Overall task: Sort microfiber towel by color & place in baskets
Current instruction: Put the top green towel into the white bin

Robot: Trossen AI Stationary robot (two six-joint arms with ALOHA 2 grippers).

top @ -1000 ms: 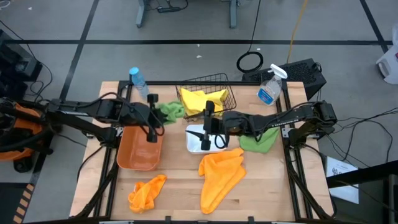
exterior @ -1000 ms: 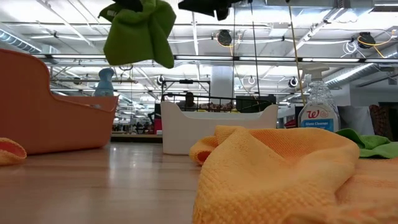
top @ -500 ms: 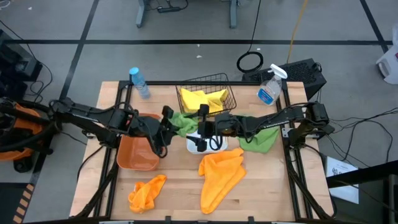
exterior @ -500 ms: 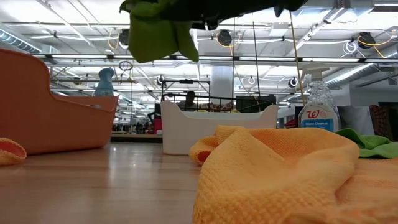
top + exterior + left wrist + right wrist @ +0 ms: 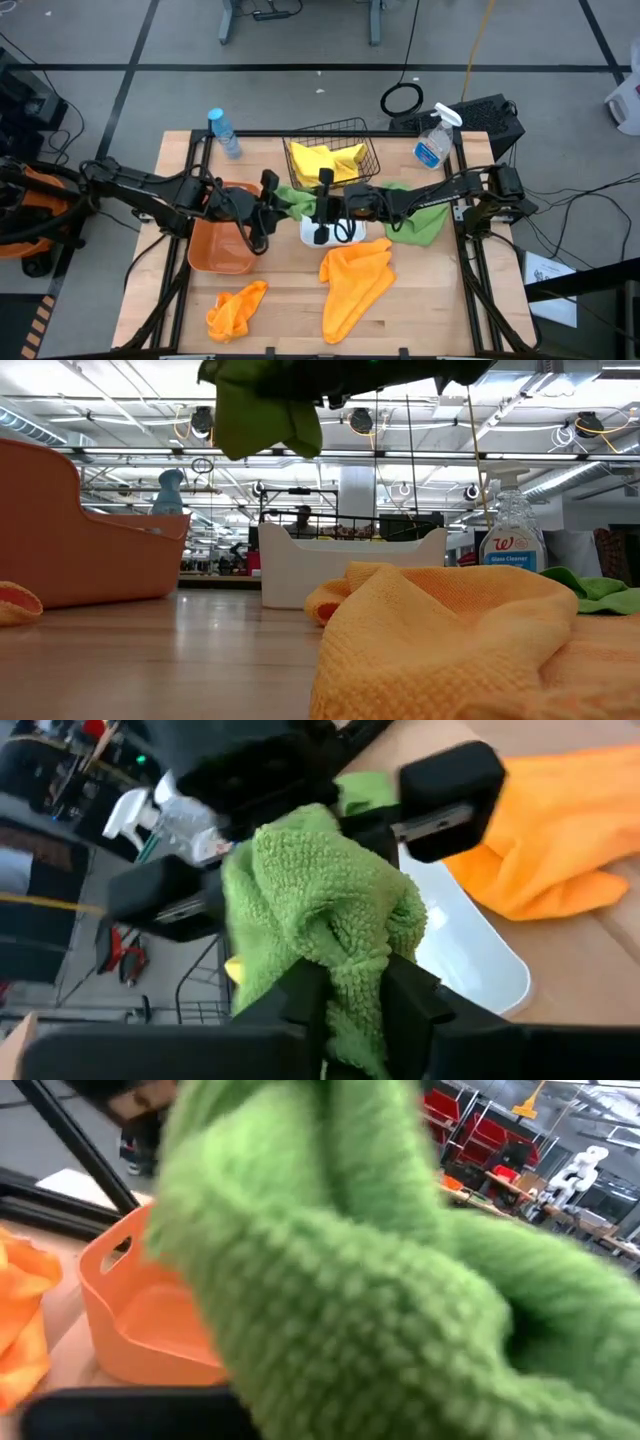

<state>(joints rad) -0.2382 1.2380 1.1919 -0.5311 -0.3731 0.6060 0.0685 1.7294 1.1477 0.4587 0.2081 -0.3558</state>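
A bunched green towel (image 5: 291, 199) hangs in the air between the orange tub (image 5: 222, 245) and the white bin (image 5: 345, 232), with my left gripper (image 5: 270, 205) shut on it. My right gripper (image 5: 314, 204) faces it from the right. In the left wrist view its two fingers (image 5: 447, 788) stand a little apart on either side of the towel (image 5: 320, 900); I cannot tell whether they touch it. The black wire basket (image 5: 352, 128) at the far side holds a yellow towel (image 5: 325, 157). The low view shows the towel (image 5: 262, 412) high above the table. My left gripper pinches a bunched fold of the green towel (image 5: 352, 1005) between its two fingers (image 5: 302, 998), several layers thick. The fingers slant down from the table's left. The towel is lifted clear of the table and bulges out beyond the fingertips in a loose wad.
A second green towel (image 5: 421, 225) lies at the right beside the white bin. Two orange towels (image 5: 355, 282) (image 5: 237, 309) lie toward the near edge. A spray bottle (image 5: 433, 141) and a water bottle (image 5: 222, 131) stand at the far side.
My left gripper has carried the green towel from over the orange tub's far end toward the table's right, to the white bin's left end. My right gripper has moved toward the table's left and come up to the towel.
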